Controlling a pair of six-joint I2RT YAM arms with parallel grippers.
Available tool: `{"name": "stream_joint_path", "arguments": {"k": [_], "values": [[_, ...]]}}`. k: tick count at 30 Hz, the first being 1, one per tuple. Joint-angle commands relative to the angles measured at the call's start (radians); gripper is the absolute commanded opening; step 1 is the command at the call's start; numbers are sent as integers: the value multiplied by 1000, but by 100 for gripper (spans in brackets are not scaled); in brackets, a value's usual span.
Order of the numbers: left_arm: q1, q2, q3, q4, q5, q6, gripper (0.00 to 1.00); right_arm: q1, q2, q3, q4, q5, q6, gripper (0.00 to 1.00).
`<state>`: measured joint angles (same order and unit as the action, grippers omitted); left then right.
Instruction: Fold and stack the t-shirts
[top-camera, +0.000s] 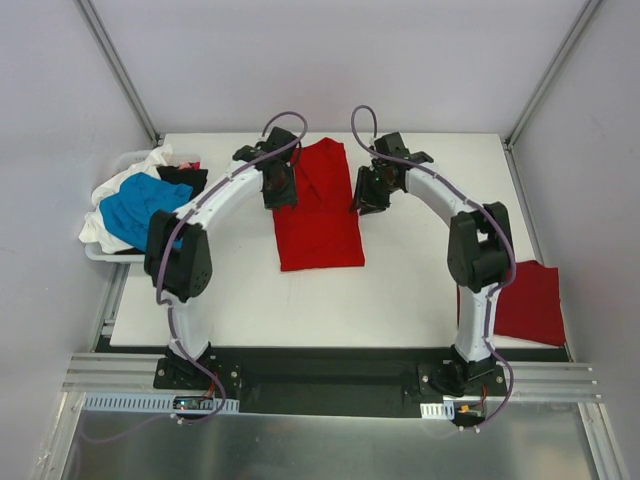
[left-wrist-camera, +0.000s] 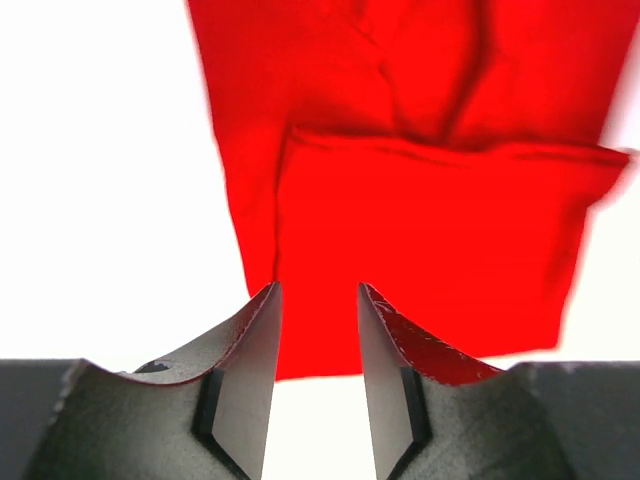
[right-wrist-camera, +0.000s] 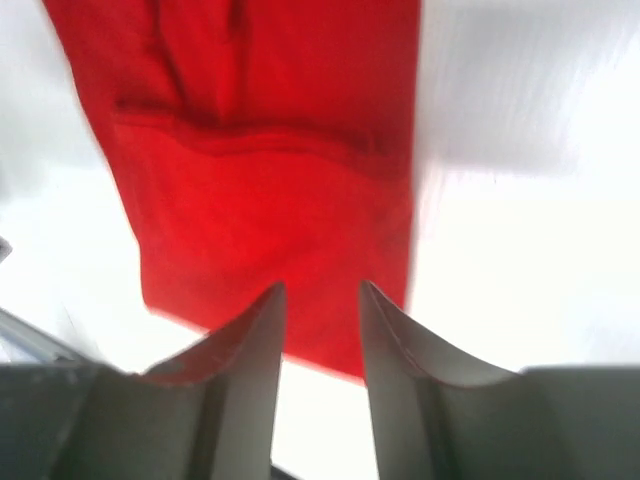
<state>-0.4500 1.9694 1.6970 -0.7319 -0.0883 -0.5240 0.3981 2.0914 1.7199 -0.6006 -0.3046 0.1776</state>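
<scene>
A white tabletop fills the middle of the overhead view, with a slanted metal post at 11 o'clock and a second post at 1 o'clock. Off its edge at 9 o'clock sits what looks like a white plastic bin, its rim mostly hidden. At 6 o'clock a black base plate crosses aluminium rails, with brushed sheet metal below.

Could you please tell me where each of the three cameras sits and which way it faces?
Top external: above and behind the arms, looking down on the white table; both arms and bases show.
Left wrist: on the left arm, looking past the left gripper at the partly folded bright red cloth t-shirt.
Right wrist: likewise, past the right gripper at that t-shirt.
Shared: all three see that t-shirt.
</scene>
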Motion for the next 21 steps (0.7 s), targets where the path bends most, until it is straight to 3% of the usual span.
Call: {"name": "stream_joint_path", "arguments": {"k": [1,3,4,6,8,9,10,15,21], "values": [[5,-171,-43,-80,-16,-33,37,21,-168,-83,-50,-30,19,36],[4,-190,-69,-92,36,-62,37,54,-188,-144,-67,-16,-6,26],[1,-195,-109,-93,56,-71,36,67,-201,-164,-73,-10,-15,11],[-13,-210,-160,-93,82,-80,33,94,-218,-201,-90,12,-32,1],[-55,-221,-238,-92,73,-79,22,110,-252,-267,-76,33,-35,1],[-71,-225,-259,-90,65,-77,7,113,-261,-288,-68,41,-32,1],[-81,-228,-295,-87,46,-77,1,116,-266,-316,-62,48,-29,1],[-95,-189,-329,-38,39,-74,0,120,-237,-336,-34,50,-21,1],[-95,-117,-247,-21,29,-57,0,130,-174,-277,-31,45,-26,1]]}}
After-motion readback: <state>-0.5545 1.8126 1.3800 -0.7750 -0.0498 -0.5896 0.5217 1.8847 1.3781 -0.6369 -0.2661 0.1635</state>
